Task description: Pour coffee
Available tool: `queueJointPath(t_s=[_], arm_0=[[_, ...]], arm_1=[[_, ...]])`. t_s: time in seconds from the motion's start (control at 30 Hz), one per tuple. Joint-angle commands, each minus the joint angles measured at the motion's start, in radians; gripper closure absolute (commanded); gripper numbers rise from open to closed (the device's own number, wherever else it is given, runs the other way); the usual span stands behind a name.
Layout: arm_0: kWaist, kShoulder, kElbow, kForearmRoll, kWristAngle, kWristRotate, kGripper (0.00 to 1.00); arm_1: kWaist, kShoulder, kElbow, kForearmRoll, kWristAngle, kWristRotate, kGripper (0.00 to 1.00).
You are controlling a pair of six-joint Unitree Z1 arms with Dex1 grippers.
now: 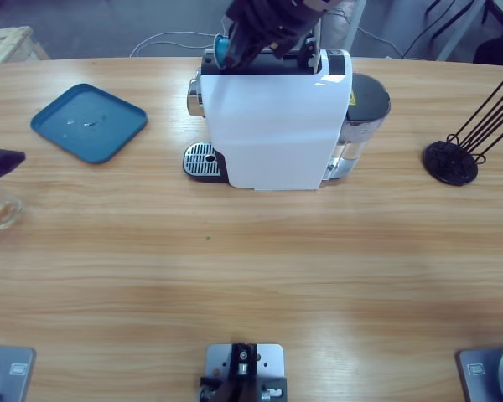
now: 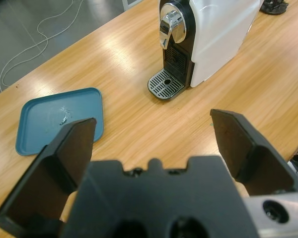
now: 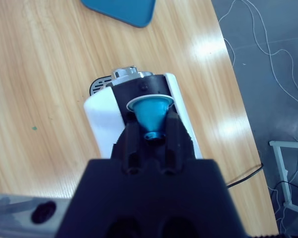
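While right tool [image 3: 153, 135] grips capsule [image 3: 151, 113], above machine [image 1: 272, 130]

Clear empty glass [image 1: 2, 214], table's left edge

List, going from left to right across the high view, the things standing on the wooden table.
Clear glass → teal tray → white coffee machine → black capsule rack. The blue capsule overlaps the machine's top, so it is left out.

Item count on a wooden table

One white coffee machine [image 1: 272, 130], one teal tray [image 1: 89, 122], one blue capsule [image 3: 150, 113], one clear glass [image 1: 3, 213], one black wire rack [image 1: 453, 161].
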Motion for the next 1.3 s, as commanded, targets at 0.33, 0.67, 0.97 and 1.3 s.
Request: queueJointPath(t_s=[0.33, 0.67, 0.97, 1.3], arm_0=[[0.012, 0.03, 0.044, -0.026, -0.012, -0.005, 0.009], [0.012, 0.02, 0.08, -0.028, -0.013, -0.005, 0.009], [0.012, 0.016, 0.08, -0.041, -0.013, -0.005, 0.009], [0.012, -0.041, 0.076, -0.046, -0.015, -0.01, 0.009]], arm_1=[[-0.024, 0.017, 0.093, -0.011, 0.056, 0.014, 0.931], [-0.024, -0.016, 0.117, -0.011, 0.097, 0.04, 0.328], [0.007, -0.101, 0.061, -0.011, 0.08, 0.074, 0.213], [0.119, -0.221, 0.025, 0.003, -0.224, 0.187, 1.0]])
